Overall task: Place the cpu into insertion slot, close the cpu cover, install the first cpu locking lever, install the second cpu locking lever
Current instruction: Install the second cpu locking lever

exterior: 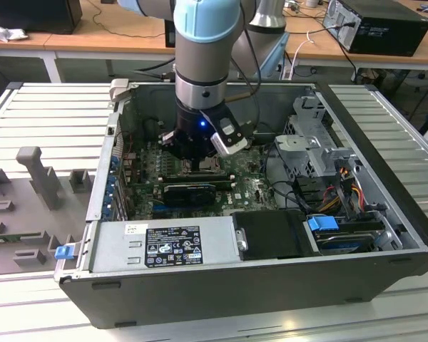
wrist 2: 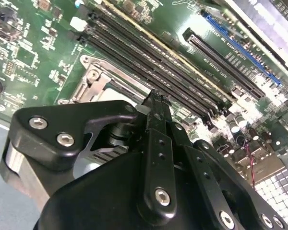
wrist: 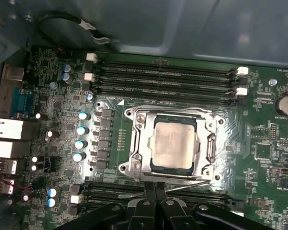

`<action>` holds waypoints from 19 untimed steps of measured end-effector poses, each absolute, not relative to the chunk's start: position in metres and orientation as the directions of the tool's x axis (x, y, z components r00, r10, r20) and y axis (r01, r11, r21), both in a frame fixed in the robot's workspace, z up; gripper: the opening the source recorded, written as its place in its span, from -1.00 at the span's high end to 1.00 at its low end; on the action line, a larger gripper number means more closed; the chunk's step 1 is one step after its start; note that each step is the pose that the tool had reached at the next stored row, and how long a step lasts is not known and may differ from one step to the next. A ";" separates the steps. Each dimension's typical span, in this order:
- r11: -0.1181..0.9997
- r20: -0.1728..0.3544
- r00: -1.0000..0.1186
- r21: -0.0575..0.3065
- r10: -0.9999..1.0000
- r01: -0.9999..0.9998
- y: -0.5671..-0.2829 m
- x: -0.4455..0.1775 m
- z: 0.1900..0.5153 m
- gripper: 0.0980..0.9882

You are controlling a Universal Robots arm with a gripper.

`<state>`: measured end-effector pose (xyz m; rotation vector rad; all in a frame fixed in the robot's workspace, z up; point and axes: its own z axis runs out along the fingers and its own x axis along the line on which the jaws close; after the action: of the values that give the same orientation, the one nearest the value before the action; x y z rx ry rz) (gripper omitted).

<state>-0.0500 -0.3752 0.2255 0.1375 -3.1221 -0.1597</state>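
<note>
in the first wrist view the cpu (wrist: 174,143) sits in the insertion slot (wrist: 134,153) with the cpu cover (wrist: 209,125) down; gripper (wrist: 155,188) fingers together beside it. the exterior view shows the computer case (exterior: 221,281).

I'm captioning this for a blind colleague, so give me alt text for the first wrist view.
Seen from above, a pale cpu sits in the insertion slot, framed by the silvery cpu cover on a green motherboard. The black gripper sits by the socket's edge, fingers together. Long black memory slots run beyond the socket.
</note>
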 end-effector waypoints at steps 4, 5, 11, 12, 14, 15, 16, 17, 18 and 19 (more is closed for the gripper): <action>0.985 0.004 -0.996 0.143 -0.094 -0.092 -0.381 -0.054 0.224 0.98; 0.983 0.002 -0.996 0.161 -0.094 -0.092 -0.384 -0.055 0.224 0.98; 0.977 -0.001 -0.996 0.193 -0.094 -0.092 -0.390 -0.061 0.223 0.98; 0.976 -0.001 -0.996 0.197 -0.094 -0.092 -0.392 -0.063 0.222 0.98; 0.974 -0.002 -0.996 0.207 -0.094 -0.092 -0.396 -0.063 0.221 0.98; 0.973 -0.002 -0.996 0.210 -0.093 -0.092 -0.397 -0.063 0.221 0.98; 0.973 -0.003 -0.996 0.213 -0.093 -0.091 -0.398 -0.063 0.220 0.98; 0.973 -0.003 -0.996 0.214 -0.092 -0.091 -0.398 -0.063 0.220 0.98; 0.972 -0.003 -0.996 0.216 -0.092 -0.091 -0.398 -0.064 0.219 0.98; 0.972 -0.003 -0.996 0.218 -0.092 -0.091 -0.398 -0.065 0.219 0.98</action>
<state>-0.0654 -0.3983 0.2192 0.1446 -3.1123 -0.3430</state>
